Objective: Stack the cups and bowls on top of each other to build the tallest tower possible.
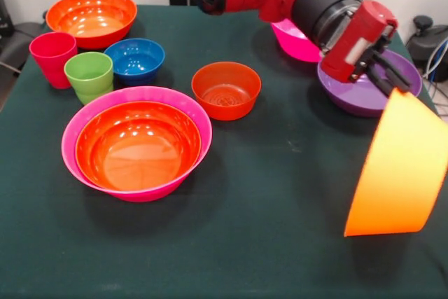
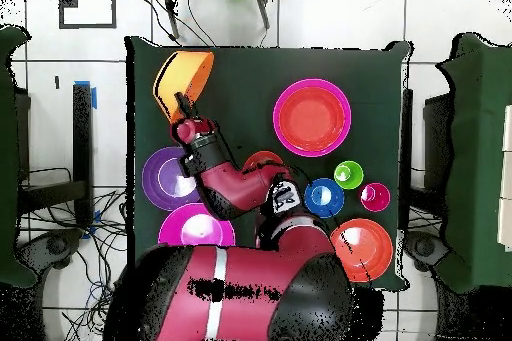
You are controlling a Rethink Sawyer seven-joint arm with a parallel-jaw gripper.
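My gripper [image 1: 396, 83] is shut on the rim of the large light orange bowl [image 1: 402, 169] and holds it tilted above the table at the right; in the overhead view the gripper [image 2: 186, 109] and this bowl [image 2: 183, 75] show at the top left. A red-orange bowl [image 1: 136, 146] sits nested in a large magenta bowl [image 1: 140, 92] at the left. The red-pink cup [image 1: 52, 57] and the lime green cup [image 1: 89, 76] stand upright beside the small blue bowl [image 1: 135, 59]. A small orange-red bowl [image 1: 226, 90] sits mid-table.
A purple bowl [image 1: 357, 99] lies just under and behind the gripper. A second magenta bowl [image 1: 294, 43] is partly hidden behind the arm. Another red-orange bowl [image 1: 91, 17] sits at the back left corner. The held bowl hangs near the table's right edge.
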